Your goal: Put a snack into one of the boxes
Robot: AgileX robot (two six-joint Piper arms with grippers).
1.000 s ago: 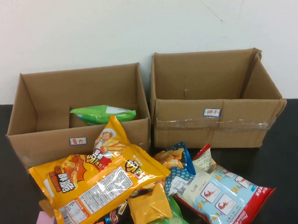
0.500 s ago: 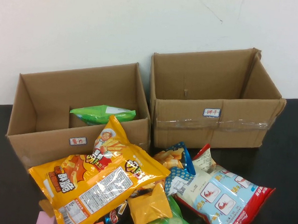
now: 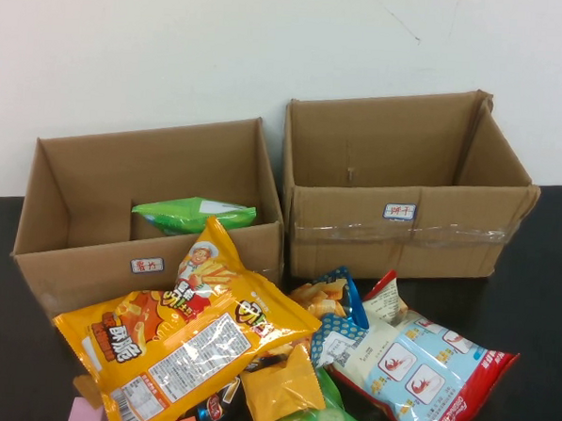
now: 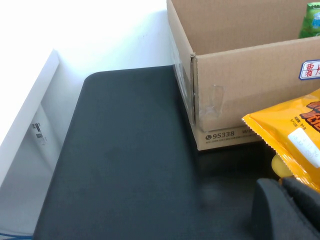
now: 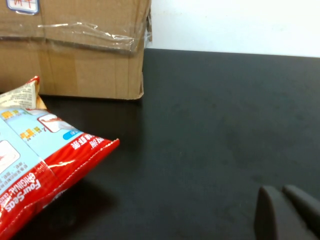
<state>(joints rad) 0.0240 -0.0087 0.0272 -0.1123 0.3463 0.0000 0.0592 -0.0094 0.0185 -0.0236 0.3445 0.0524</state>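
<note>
Overhead, I see the bright green glossy crisp bag (image 3: 194, 213) lying inside the plain brown cardboard box (image 3: 81, 257) with the small white red-lettered label, toward its back wall. Beside it on the right stands the taped brown cardboard box (image 3: 402, 238) with a blue-edged label. In front of both, on the black table (image 3: 541, 281), lies a heap of snacks: a large yellow-orange bag (image 3: 180, 342) leaning against the plain box, and a white-and-red shrimp bag (image 3: 419, 369) to its right. Neither arm shows in this view.

From the left wrist, I see the left gripper (image 4: 287, 210) low over the table beside the plain box's corner, its dark fingers close together with almost no gap, holding nothing. A sliver of the green bag peeks above the box rim.

From the right wrist, the right gripper (image 5: 285, 212) hovers over bare table, well apart from the taped box and the shrimp bag, its fingers likewise nearly touching and empty.
</note>
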